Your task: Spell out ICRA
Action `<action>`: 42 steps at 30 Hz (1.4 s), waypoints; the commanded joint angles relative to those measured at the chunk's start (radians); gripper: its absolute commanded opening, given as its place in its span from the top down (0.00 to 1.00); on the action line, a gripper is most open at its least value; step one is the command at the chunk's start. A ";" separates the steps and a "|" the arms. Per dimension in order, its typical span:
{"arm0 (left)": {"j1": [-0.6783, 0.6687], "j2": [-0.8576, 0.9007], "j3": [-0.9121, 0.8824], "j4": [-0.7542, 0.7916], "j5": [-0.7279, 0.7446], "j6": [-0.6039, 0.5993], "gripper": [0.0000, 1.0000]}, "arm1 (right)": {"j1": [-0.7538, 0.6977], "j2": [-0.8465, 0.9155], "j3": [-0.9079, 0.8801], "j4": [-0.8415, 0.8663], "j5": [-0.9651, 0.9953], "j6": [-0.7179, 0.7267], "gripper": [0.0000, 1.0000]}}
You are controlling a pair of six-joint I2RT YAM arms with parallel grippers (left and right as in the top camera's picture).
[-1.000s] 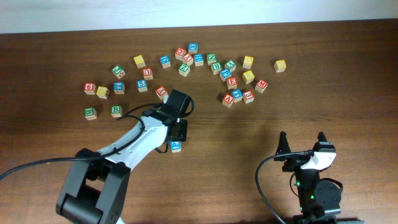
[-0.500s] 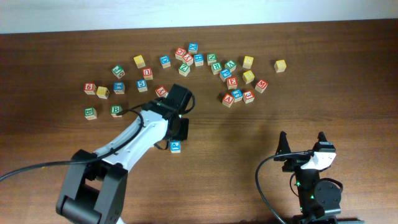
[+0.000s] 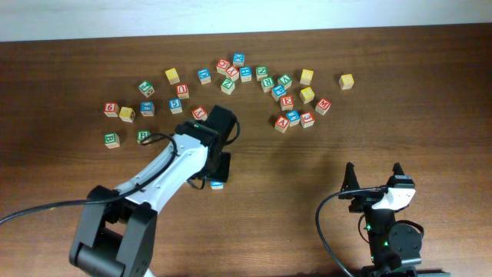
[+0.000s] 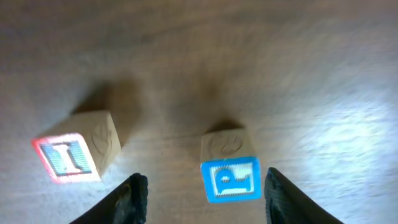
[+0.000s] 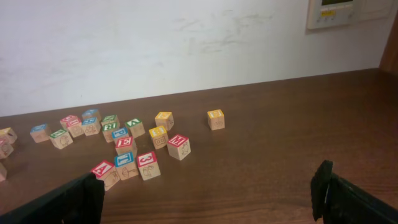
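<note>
Dark wood-grain tabletop (image 3: 307, 161), white wall (image 5: 155, 43) behind w/ a panel (image 5: 339, 12). Red-framed I block (image 4: 73, 155) sits at 9 o'clock of blue block (image 4: 230, 171), not touching. Left jaws open, either side of blue block; right jaws open too.

This is looking like a robot lab in an office-like room: a dark wooden desk (image 3: 292, 165) is standing against a plain white wall (image 5: 155, 50) (a control panel (image 5: 341, 12) is hanging there), a black cable (image 3: 318, 225) trailing.
</note>
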 commanded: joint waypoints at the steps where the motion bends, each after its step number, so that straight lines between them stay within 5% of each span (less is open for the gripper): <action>1: -0.005 0.001 -0.015 0.003 0.011 -0.010 0.51 | -0.008 -0.008 -0.005 -0.008 0.009 -0.007 0.02; 13: -0.004 0.001 0.018 -0.053 0.011 -0.010 0.99 | -0.008 -0.008 -0.005 -0.008 0.009 -0.007 0.02; 42: -0.004 0.001 -0.043 0.003 0.041 -0.063 1.00 | -0.008 -0.008 -0.005 -0.008 0.009 -0.007 0.02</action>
